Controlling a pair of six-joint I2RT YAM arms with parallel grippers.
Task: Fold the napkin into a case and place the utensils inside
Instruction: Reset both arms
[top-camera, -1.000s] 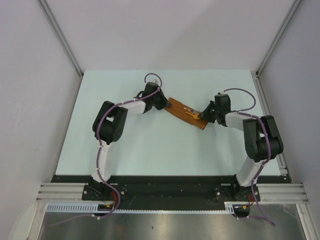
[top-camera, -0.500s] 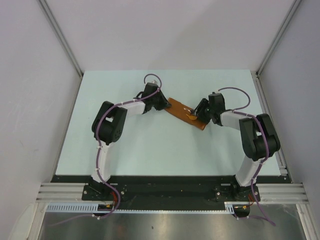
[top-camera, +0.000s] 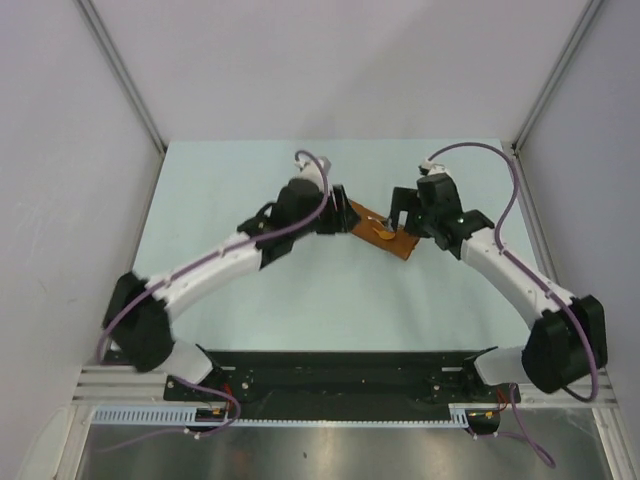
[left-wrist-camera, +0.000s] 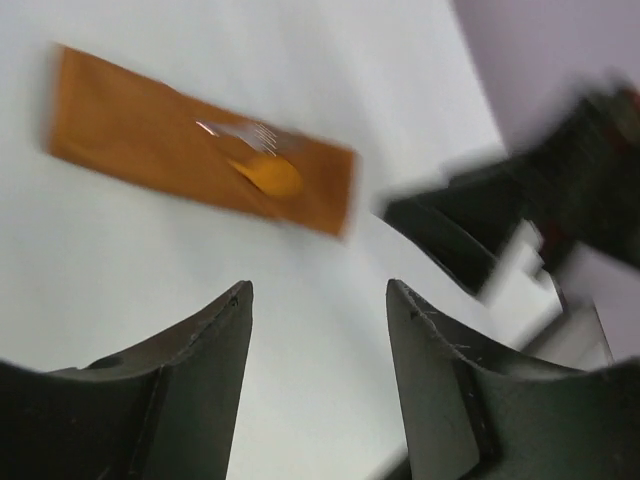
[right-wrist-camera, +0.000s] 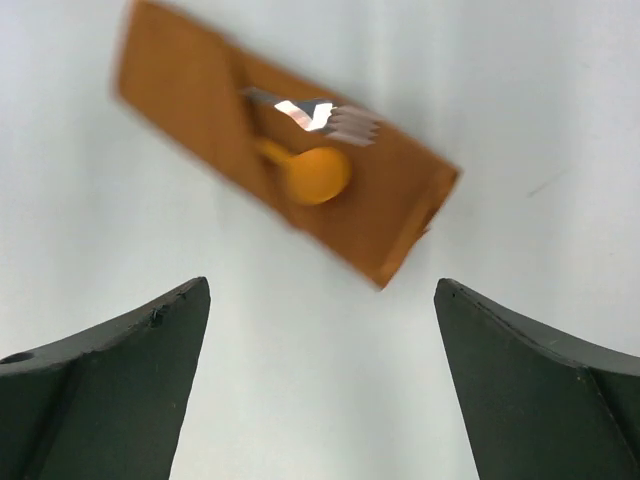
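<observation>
My left hand (left-wrist-camera: 318, 295) and right hand (right-wrist-camera: 322, 290) both gape open, holding nothing, above the worktop (right-wrist-camera: 300, 380), where the case (right-wrist-camera: 200, 100) lies flat between them, 1 orange spoon (right-wrist-camera: 315, 175) and 1 silvery fork (right-wrist-camera: 320, 118) showing on it.

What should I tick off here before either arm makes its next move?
1. The rust-orange folded cloth case lies flat on the pale table: ok.
2. The orange plastic spoon is tucked into the case, round bowl showing: ok.
3. The silvery metal fork is tucked in beside it, tines showing: ok.
4. The left gripper is open, holding nothing: ok.
5. The right gripper is open, apart from the case: ok.
6. How deep the handles sit: cannot tell.
</observation>
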